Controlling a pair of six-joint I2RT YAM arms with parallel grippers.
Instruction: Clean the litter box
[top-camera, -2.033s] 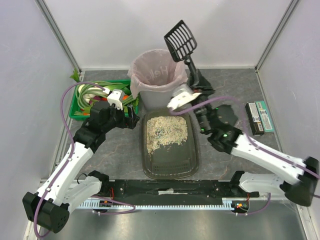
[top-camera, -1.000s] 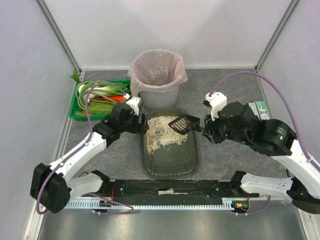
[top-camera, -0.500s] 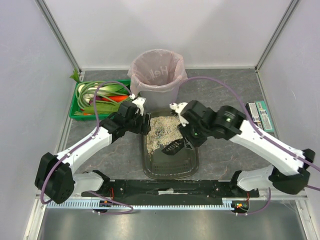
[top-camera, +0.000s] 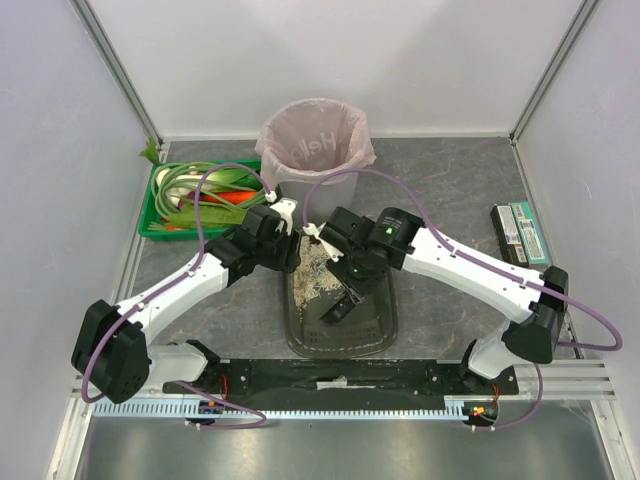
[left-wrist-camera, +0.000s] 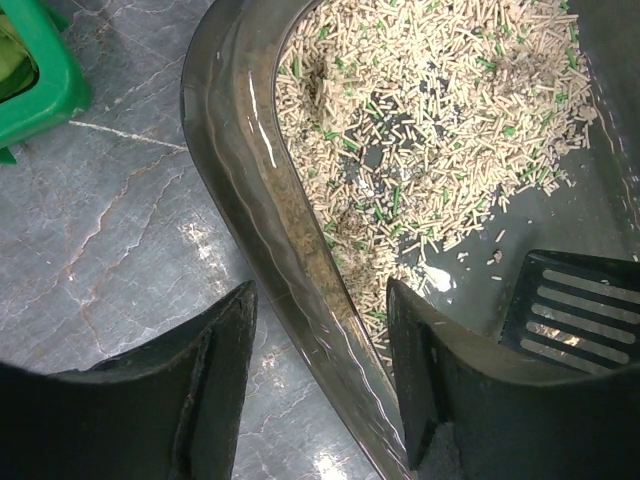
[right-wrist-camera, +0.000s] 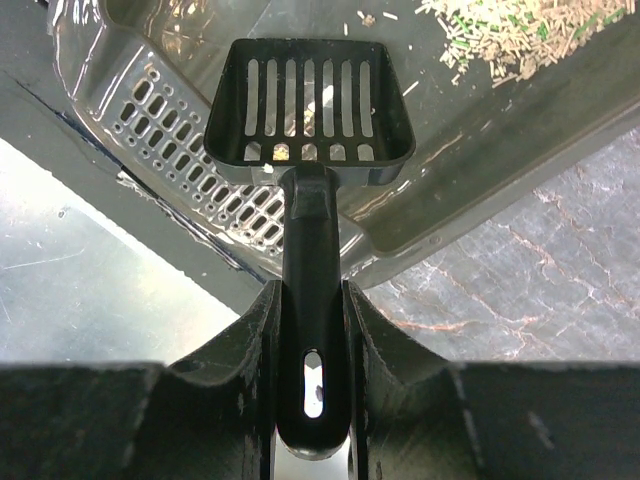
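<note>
We find the litter box (top-camera: 300, 338), a shallow dark olive-grey plastic tray with rounded corners and a glossy rolled rim. It lies on the grey veined stone table (top-camera: 450, 190) just in front of the two arm bases, between the arms. Its litter (left-wrist-camera: 430, 110) is a heap of short beige pellets flecked with green ones, piled in the far half. The near half shows bare shiny plastic and a stretch of floor pierced with rows of oval holes.

The left gripper (left-wrist-camera: 320, 310) stands astride the tray's left rim near the far corner, one matte black finger outside over the table and the other inside. We see a gap on each side of the wall, so its fingers are spread and grasp nothing.

The right gripper (right-wrist-camera: 308, 300) is clenched on the thick handle of a black plastic scoop (right-wrist-camera: 310, 110). The scoop's boxy slotted head sits over the bare near half, and we cannot tell whether it touches the floor. A few pale bits show in and through its slots.

Behind the tray stands a round grey bin (top-camera: 325, 190) lined with a crinkled pink bag. To its left is a green crate (top-camera: 160, 231) of vegetables.
</note>
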